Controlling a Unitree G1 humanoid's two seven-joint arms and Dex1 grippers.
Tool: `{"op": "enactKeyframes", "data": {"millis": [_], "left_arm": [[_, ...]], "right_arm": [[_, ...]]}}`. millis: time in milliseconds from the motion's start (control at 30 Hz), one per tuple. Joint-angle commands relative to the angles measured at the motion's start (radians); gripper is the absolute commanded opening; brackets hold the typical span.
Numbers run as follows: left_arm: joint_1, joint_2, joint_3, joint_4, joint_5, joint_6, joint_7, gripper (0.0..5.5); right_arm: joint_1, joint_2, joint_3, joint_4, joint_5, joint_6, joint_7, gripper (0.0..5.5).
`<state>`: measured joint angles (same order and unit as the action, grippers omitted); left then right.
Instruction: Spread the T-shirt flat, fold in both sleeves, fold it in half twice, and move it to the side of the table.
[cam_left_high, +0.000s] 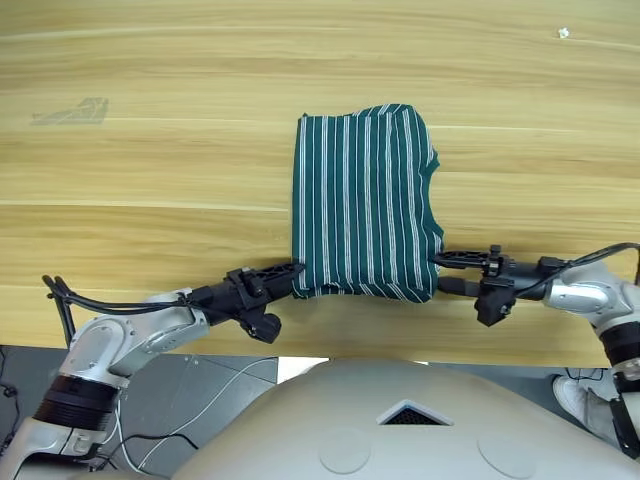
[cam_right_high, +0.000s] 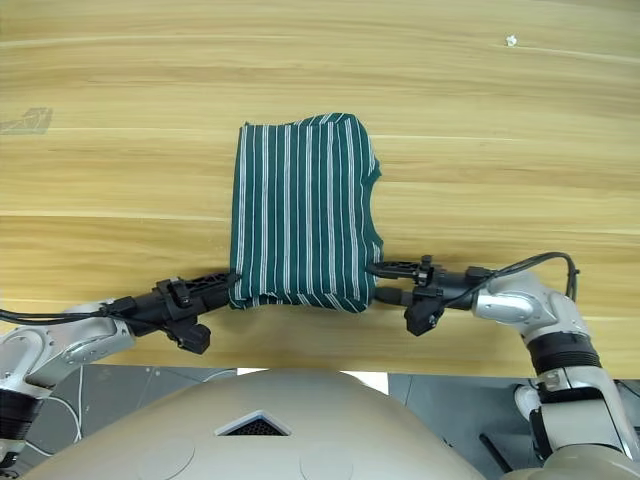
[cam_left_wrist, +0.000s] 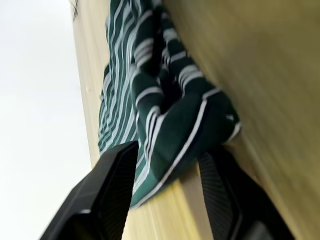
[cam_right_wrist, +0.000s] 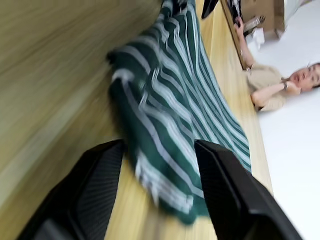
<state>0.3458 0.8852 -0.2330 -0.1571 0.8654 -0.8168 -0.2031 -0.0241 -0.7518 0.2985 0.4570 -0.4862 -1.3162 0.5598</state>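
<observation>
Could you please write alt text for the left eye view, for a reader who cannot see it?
A green T-shirt with white stripes lies folded into a rectangle on a wooden table, near its front edge. The left gripper meets the shirt's near left corner and the right gripper its near right corner.

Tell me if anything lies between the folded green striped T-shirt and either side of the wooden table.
Yes, the robot's arms do. The left gripper and right gripper, both open, flank the green striped T-shirt at its near corners.
</observation>
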Motion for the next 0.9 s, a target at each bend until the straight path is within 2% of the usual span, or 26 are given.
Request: {"op": "enactKeyframes", "data": {"millis": [33, 300, 333, 600, 767, 900], "left_arm": [[-0.011, 0.025, -0.066, 0.036, 0.075, -0.013, -0.050, 2.16], [-0.025, 0.065, -0.098, 0.050, 0.090, -0.018, -0.052, 2.16], [-0.019, 0.069, -0.098, 0.054, 0.084, -0.015, -0.054, 1.97], [-0.020, 0.074, -0.112, 0.080, 0.073, 0.005, -0.052, 0.63], [-0.026, 0.075, -0.116, 0.082, 0.067, 0.008, -0.054, 0.14], [-0.029, 0.074, -0.115, 0.079, 0.042, 0.013, -0.062, 0.01]], "right_arm": [[-0.038, 0.008, 0.090, 0.035, -0.044, 0.044, 0.034, 2.62], [-0.067, -0.021, 0.178, 0.059, -0.054, 0.052, 0.030, 2.62], [-0.067, -0.026, 0.180, 0.054, -0.066, 0.051, 0.025, 2.67], [-0.068, -0.042, 0.212, 0.056, -0.078, 0.058, 0.011, 1.10], [-0.073, -0.041, 0.224, 0.062, -0.078, 0.064, -0.002, 0.06], [-0.084, -0.031, 0.235, 0.064, -0.070, 0.075, -0.004, 0.00]]}}
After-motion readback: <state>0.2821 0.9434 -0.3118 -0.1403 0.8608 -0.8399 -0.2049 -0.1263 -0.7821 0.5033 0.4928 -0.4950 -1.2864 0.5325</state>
